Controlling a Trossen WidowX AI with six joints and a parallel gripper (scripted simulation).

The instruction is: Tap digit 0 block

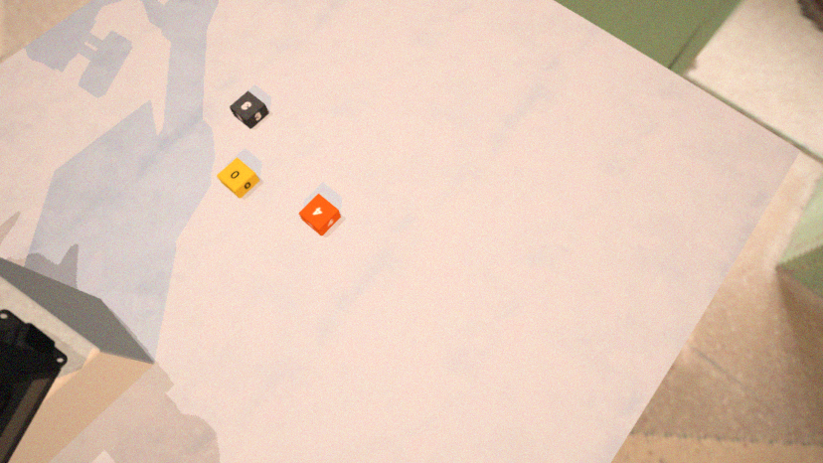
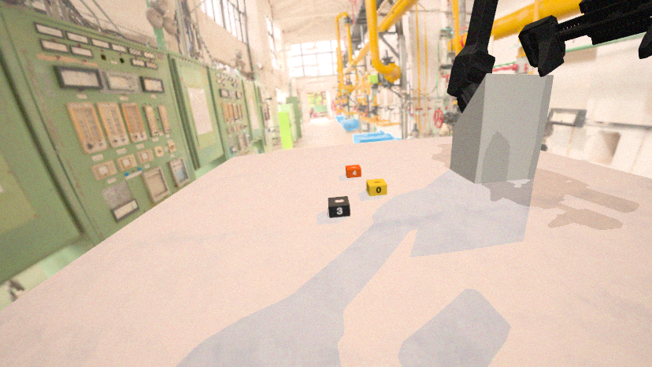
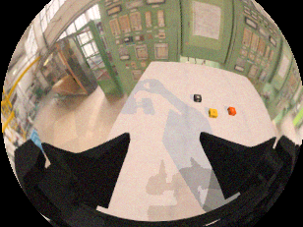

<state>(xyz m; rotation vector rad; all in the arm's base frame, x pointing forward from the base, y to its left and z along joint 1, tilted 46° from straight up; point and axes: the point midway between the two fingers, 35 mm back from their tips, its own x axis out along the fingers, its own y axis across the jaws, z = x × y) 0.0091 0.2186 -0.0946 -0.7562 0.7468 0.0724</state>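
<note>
A yellow block (image 1: 238, 179) (image 2: 376, 187) (image 3: 212, 113) shows the digit 0 and sits flat on the table. A black block (image 1: 248, 108) (image 2: 338, 207) (image 3: 197, 98) shows the digit 3 and stands apart from it. An orange block (image 1: 320, 214) (image 2: 353, 171) (image 3: 232, 111) shows the digit 4 and also stands apart. My gripper (image 2: 593, 64) (image 3: 166, 137) is open and empty, its fingers wide apart. It is high above the table and far from all the blocks, beyond the grey stand in the exterior view. The top view does not show the gripper.
A grey stand (image 1: 75, 304) (image 2: 510, 123) rises from the table (image 1: 489, 258) (image 2: 182, 273) at the arm's base, nearest to the yellow block. Shadows of the arm and stand fall beside the yellow and black blocks. Green cabinets (image 2: 132, 127) are in the background.
</note>
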